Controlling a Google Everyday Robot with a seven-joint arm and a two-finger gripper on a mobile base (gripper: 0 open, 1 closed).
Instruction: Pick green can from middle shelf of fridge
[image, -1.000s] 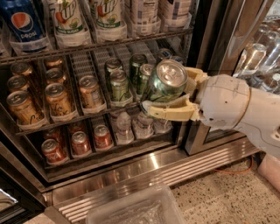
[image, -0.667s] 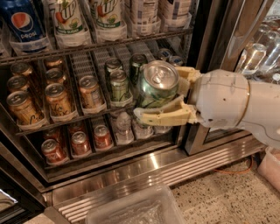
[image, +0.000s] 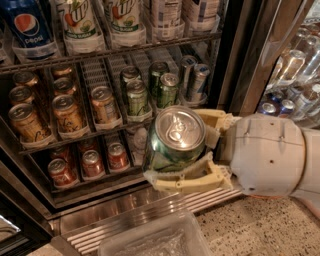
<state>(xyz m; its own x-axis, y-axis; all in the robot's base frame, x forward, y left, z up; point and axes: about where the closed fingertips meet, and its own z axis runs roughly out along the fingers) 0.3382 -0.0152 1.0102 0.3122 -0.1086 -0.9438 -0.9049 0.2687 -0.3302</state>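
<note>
My gripper (image: 192, 150) is shut on a green can (image: 175, 141). The can is light green with a silver lid and pull tab, its lid tilted toward the camera. I hold it in front of the fridge (image: 240, 55), out of the shelf and at about the level of the middle shelf (image: 95, 131). One cream finger (image: 187, 181) runs under the can and the other shows behind it at the upper right. More green cans (image: 136, 97) stand on the middle shelf, with orange-gold cans (image: 65, 111) to their left and slim silver-blue cans (image: 196, 80) to their right.
Big soda bottles (image: 77, 22) fill the rack above. Red cans (image: 92, 162) stand on the rack below. The ribbed metal base (image: 135, 212) runs along the bottom, with a clear plastic bin (image: 155, 240) in front. A second glass door with bottles (image: 295, 75) is at right.
The gripper has drawn the green can straight out, away from the shelf and nearer the camera. The can now looks larger and sits lower in view.
</note>
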